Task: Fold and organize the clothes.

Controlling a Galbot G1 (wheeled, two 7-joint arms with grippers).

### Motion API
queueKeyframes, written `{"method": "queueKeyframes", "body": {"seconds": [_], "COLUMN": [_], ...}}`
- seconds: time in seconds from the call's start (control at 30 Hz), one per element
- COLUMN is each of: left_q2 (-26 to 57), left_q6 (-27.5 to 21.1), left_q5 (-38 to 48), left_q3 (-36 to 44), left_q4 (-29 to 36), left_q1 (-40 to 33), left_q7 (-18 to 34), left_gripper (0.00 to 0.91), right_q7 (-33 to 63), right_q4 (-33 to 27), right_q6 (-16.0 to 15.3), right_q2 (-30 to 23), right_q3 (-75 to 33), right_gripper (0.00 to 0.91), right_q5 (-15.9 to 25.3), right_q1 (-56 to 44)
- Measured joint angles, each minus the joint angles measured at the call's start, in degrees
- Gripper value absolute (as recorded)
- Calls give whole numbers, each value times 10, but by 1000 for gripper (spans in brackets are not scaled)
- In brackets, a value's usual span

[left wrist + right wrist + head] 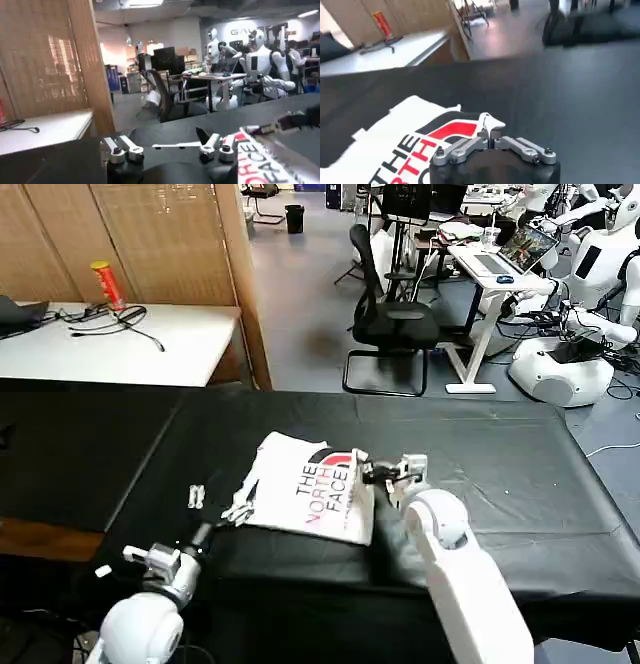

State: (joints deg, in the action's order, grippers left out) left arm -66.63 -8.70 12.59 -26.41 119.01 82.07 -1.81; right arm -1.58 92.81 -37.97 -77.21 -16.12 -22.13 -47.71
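The clothes are one white T-shirt [310, 494], lying folded on the black table [500, 474] with its dark lettering and red logo facing up. My right gripper [385, 474] sits at the shirt's right edge, shut on a small raised fold of white cloth [489, 122]; in the right wrist view the gripper [490, 134] pinches it between closed fingers, with the logo [452, 131] just beside. My left gripper [222, 519] is at the shirt's near-left corner. In the left wrist view that gripper [167, 148] stands wide open and holds nothing, with the shirt [255, 162] next to one finger.
A finger of my open left gripper is over the black cloth left of the shirt. Behind on the left stands a white table [190, 349] with a red can [106, 284] and cables. A wooden partition [240, 274] and an office chair [395, 319] stand beyond the table's far edge.
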Motion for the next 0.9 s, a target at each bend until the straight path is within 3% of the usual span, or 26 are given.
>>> {"method": "queueKeyframes", "body": {"seconds": [0.1,0.13,0.17,0.37,0.5,0.6,0.7,0.9], "left_q2": [-6,-8,-9,-11,-13,-14,-15,-10], "left_q6": [0,1,1,0,0,2,3,3], "left_q5": [-5,-5,-5,-2,-2,-1,7,36], "left_q3": [0,0,0,2,4,4,4,6], "left_q4": [0,0,0,-6,-11,-12,-13,-6], "left_q1": [3,4,4,-3,-5,-3,1,16], "left_q7": [0,0,0,2,2,3,7,55], "left_gripper": [878,878,878,878,878,878,878,878], "right_q7": [-28,-33,-34,-39,-35,-33,-16,59], "right_q4": [-35,-47,-56,-50,-12,28,79,179], "right_q6": [26,32,35,47,75,103,141,256], "right_q2": [12,14,16,34,54,77,98,103], "right_q3": [10,13,14,8,-5,-23,-40,-70], "right_gripper": [78,146,878,878,878,878,878,878], "right_q5": [44,55,63,103,141,139,115,79], "right_q1": [27,36,42,39,8,-29,-77,-199]}}
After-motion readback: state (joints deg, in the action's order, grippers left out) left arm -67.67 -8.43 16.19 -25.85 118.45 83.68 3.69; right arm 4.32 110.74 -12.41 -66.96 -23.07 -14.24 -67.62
